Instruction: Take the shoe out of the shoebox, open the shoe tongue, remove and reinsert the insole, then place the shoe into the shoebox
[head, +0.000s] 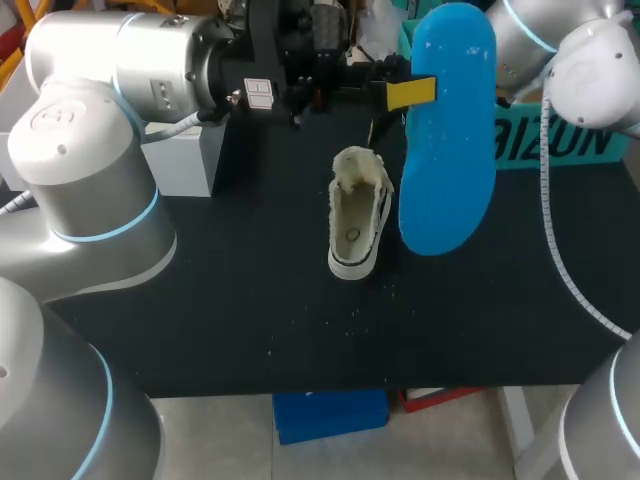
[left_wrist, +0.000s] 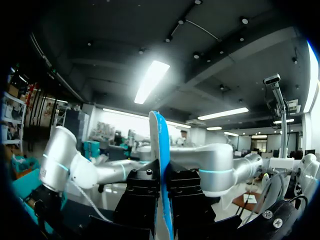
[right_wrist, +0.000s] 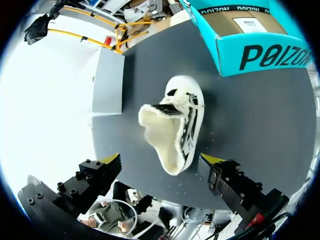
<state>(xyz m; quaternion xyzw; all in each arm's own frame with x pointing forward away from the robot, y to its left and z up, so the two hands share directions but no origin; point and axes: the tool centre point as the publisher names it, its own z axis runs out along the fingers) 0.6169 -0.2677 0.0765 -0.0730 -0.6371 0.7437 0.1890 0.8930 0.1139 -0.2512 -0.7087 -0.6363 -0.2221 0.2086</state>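
Note:
A white fleece-lined shoe (head: 357, 212) stands on the black table (head: 230, 300), its opening facing up and empty. My left gripper (head: 410, 92) is shut on a blue insole (head: 449, 130) and holds it in the air just right of the shoe. In the left wrist view the insole (left_wrist: 161, 165) shows edge-on, pinched between the black fingers (left_wrist: 145, 197). My right gripper (right_wrist: 160, 160) hangs open above the shoe (right_wrist: 175, 125), its yellow tips either side of the fleecy end. In the head view the insole hides that gripper.
The teal shoebox (head: 560, 145) stands at the table's back right, seen open in the right wrist view as the shoebox (right_wrist: 250, 35) beyond the shoe. A grey box (head: 185, 160) lies at the back left. Small white crumbs dot the table in front of the shoe.

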